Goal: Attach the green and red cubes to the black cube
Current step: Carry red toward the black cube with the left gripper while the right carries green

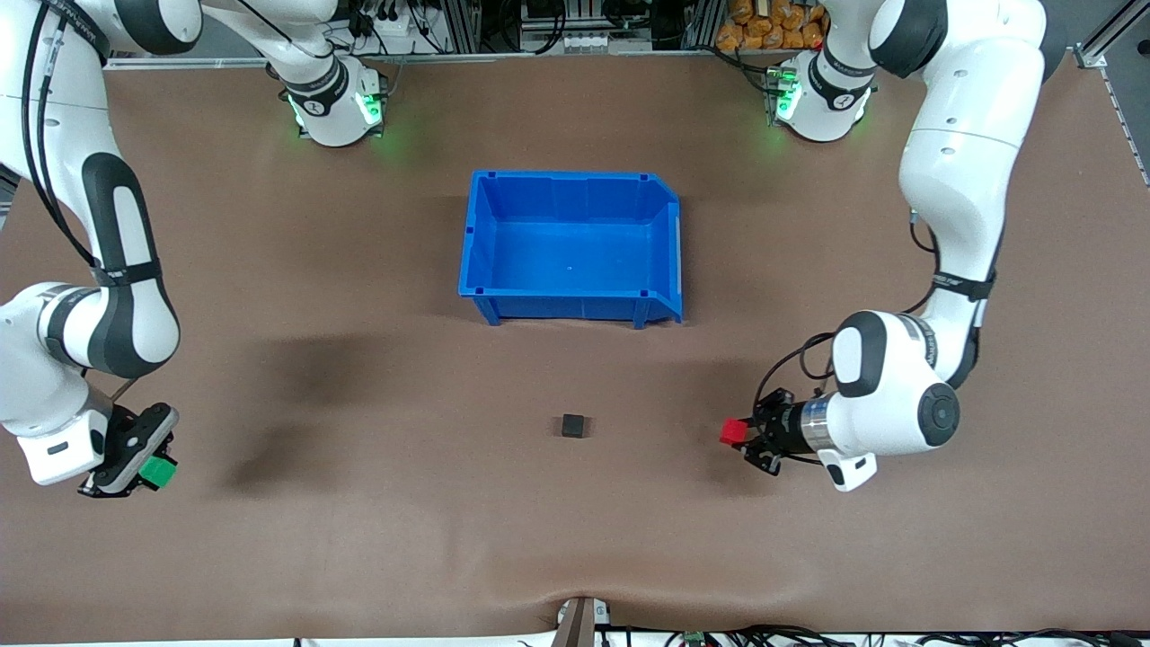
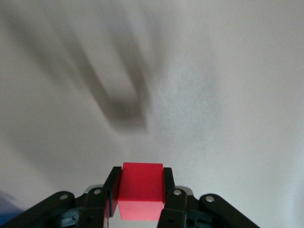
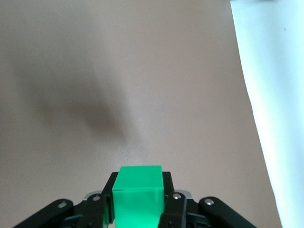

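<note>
Left claw (image 1: pixel 742 438) clamped on red cube (image 1: pixel 733 431), right claw (image 1: pixel 144 474) on green cube (image 1: pixel 161 472); could shove loose mid-tabletop black cube (image 1: pixel 573 425) if misaligned

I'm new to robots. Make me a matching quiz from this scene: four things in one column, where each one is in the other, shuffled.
1. red cube
2. green cube
3. black cube
4. blue bin

A. loose on the table, nearer the front camera than the bin
B. clamped in the right gripper
C. between the two arm bases, holding nothing
D. clamped in the left gripper

Pairs: 1-D, 2-B, 3-A, 4-C
</note>
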Tool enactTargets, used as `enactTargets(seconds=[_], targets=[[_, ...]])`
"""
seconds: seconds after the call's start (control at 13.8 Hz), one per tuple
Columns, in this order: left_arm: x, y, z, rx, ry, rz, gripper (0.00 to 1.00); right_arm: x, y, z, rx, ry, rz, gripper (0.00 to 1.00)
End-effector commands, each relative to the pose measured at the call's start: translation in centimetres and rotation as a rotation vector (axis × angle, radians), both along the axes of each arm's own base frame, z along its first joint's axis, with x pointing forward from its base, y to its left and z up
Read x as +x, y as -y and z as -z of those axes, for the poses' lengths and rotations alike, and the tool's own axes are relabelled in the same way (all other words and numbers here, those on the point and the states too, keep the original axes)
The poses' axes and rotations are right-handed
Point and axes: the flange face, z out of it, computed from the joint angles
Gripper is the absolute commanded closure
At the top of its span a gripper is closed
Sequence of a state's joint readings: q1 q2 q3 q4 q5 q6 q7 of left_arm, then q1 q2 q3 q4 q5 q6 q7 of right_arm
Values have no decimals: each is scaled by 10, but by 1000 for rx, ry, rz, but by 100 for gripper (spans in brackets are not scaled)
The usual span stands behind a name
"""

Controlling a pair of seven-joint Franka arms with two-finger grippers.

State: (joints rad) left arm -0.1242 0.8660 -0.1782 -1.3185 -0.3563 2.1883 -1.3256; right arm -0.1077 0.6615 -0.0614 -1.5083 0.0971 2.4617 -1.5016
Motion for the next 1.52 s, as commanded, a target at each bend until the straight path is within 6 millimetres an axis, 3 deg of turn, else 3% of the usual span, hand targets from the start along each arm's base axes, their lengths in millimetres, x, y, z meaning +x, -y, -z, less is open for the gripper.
enactTargets(seconds=[0.0,0.29,0.65,0.79,1.01,1.3,1.44], targets=[[1,37,10,-20,7,-89,100,10,-18,4,-3,12,-43,100],[9,75,22,-47,-5,-191,100,21,-84,3,0,48,-116,100],[-4,121,39,-82,33,-216,100,22,-153,0,44,43,-153,100],[-3,130,32,-122,31,-238,100,17,-177,5,75,-9,-103,100],[-8,160,32,-159,26,-236,100,8,-227,5,112,-53,-131,100],[-16,176,38,-146,29,-212,100,-2,-255,11,134,-122,-171,100],[-19,177,42,-133,27,-202,100,-2,-254,11,138,-121,-167,100]])
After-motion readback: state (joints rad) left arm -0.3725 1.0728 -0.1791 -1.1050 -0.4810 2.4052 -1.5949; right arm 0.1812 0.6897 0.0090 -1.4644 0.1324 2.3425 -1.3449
